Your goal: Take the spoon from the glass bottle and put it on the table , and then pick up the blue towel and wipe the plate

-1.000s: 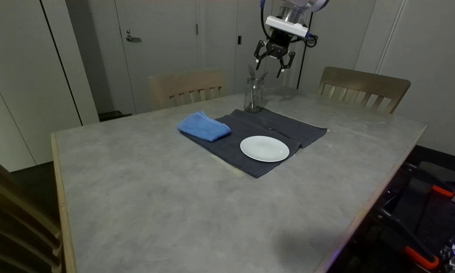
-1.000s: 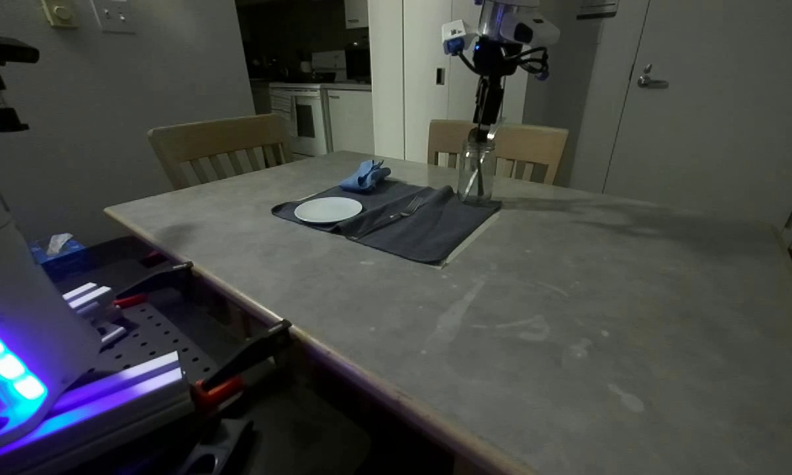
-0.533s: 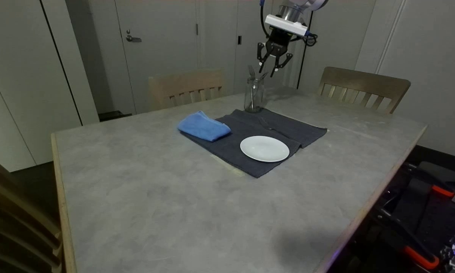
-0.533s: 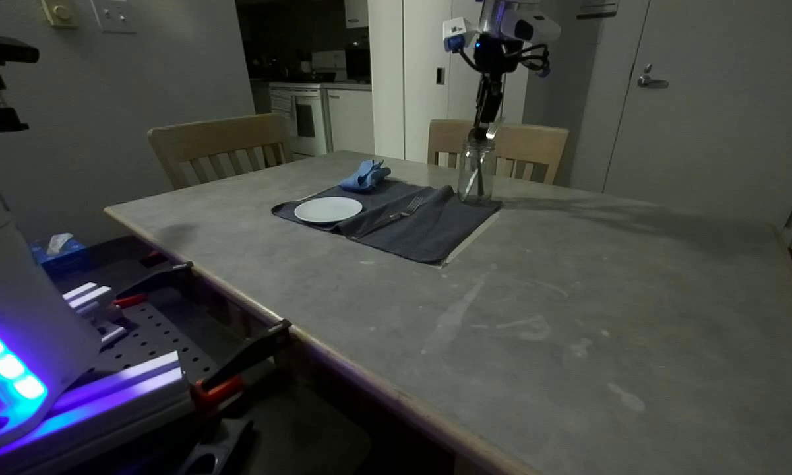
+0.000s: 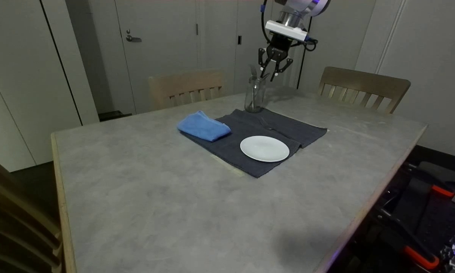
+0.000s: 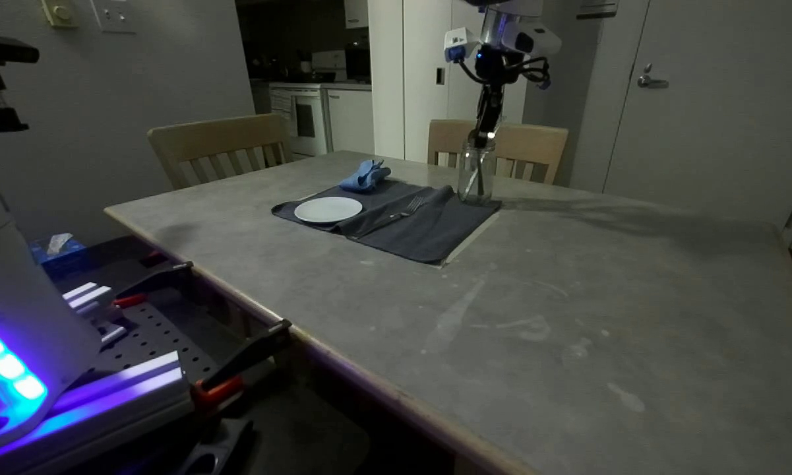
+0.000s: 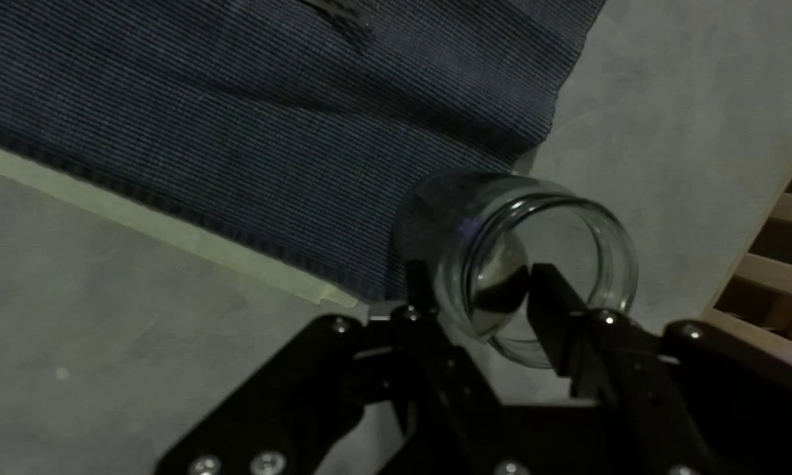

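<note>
My gripper [image 7: 479,277] points down at the mouth of the glass bottle [image 7: 610,231]. Its jaws stand part-way apart. Between them in the wrist view shows the bowl of the spoon [image 7: 509,258]; one finger lies very near its edge, and I cannot tell whether they touch. The spoon's handle goes down inside the bottle, which stands at the mat's corner. A folded blue towel [image 5: 204,127] lies on the mat's far edge. The white plate [image 5: 264,148] rests flat on the mat.
Beside the spoon, a fork [image 5: 253,71] sticks up from the bottle. Another fork [image 6: 405,211] lies on the dark grey mat [image 6: 428,241], which has a raised fold. Wooden chairs [image 5: 363,81] stand at the table's edges.
The jaws have come closer together, and the gripper has sunk toward the bottle's mouth. In an exterior view, the bottle's top and the cutlery have shifted slightly. Towel and plate have stayed put.
</note>
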You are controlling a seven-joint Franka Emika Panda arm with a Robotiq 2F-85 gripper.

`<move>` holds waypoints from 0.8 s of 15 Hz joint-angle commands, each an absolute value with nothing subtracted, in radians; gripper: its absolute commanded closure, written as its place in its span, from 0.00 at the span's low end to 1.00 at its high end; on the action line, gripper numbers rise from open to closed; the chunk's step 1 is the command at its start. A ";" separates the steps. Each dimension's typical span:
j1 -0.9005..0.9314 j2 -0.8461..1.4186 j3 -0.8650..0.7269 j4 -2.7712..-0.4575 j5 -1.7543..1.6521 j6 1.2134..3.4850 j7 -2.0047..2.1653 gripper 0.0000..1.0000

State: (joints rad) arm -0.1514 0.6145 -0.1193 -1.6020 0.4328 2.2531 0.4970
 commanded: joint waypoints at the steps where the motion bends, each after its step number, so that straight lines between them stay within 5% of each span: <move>1: -0.169 0.638 -0.107 -1.572 0.455 2.241 0.503 0.88; 12: -0.162 0.632 -0.108 -1.539 0.452 2.239 0.502 0.98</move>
State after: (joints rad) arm -0.1513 0.6162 -0.1164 -1.5704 0.4541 2.2541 0.4976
